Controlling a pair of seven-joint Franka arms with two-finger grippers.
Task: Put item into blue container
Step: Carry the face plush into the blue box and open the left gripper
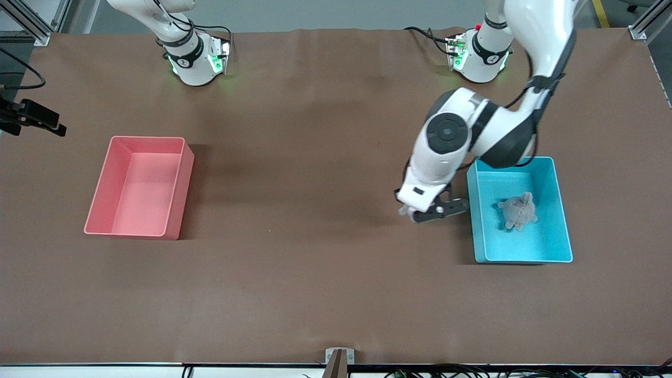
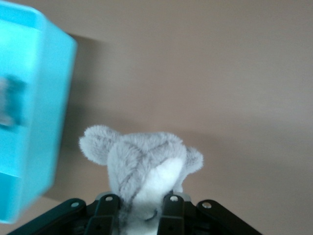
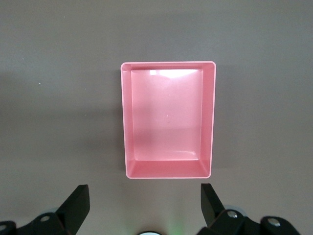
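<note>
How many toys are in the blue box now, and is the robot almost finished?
One plush toy already lies in the blue box. The left gripper is shut on a second grey plush, over the table beside the box, so it still must go in. The right gripper waits open above the pink box.

front view: high, faces both robot bases, takes in the whole tabletop [image 1: 315, 273] | left wrist view: close and low, blue container [image 2: 29, 112] wall at its edge, shared with front [image 1: 556, 210] | right wrist view: looks straight down from height on pink bin [image 3: 167, 169], shared with front [image 1: 176, 199]
</note>
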